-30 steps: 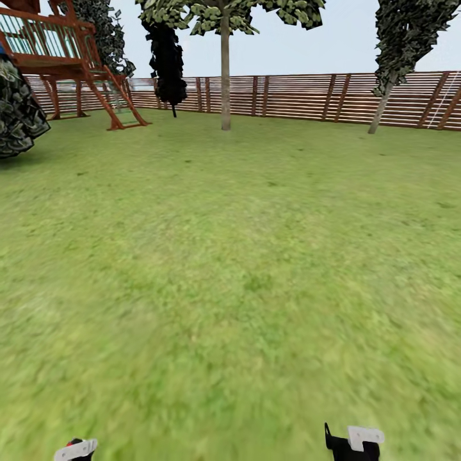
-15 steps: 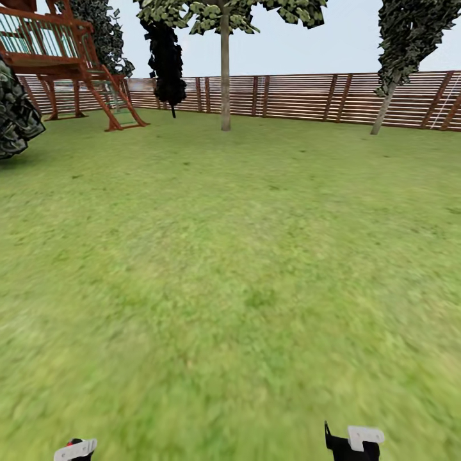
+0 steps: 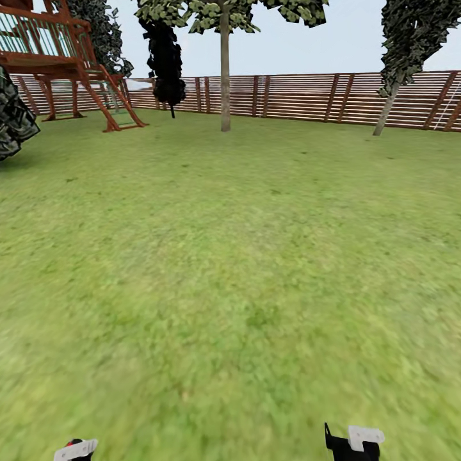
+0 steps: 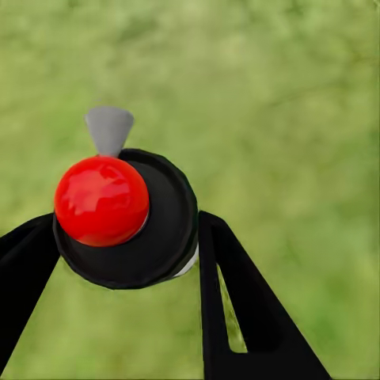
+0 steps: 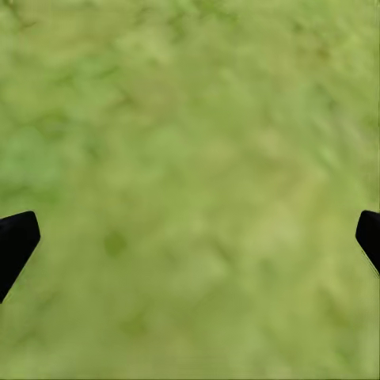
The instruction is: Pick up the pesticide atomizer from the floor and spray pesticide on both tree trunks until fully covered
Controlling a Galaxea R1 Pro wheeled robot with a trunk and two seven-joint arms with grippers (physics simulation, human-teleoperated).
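Note:
In the left wrist view, my left gripper is shut on the pesticide atomizer, a black round body with a red ball top and a grey nozzle, held over the grass floor. My right gripper is open over bare grass, its black fingertips far apart. In the head view both grippers sit at the lower edge, left and right. Across the garden lawn, a tree with a straight pale trunk and a green crown stands far ahead by the fence.
A brown slatted fence closes the far side. A wooden play structure with a ladder stands at the far left, beside a dark bush. A near-black narrow tree and a dark-crowned tree with a leaning trunk also line the fence.
The whole head view has crept forward over the lawn: the play structure and bush slid left and the leaning tree slid right. Both grippers hold the same pose.

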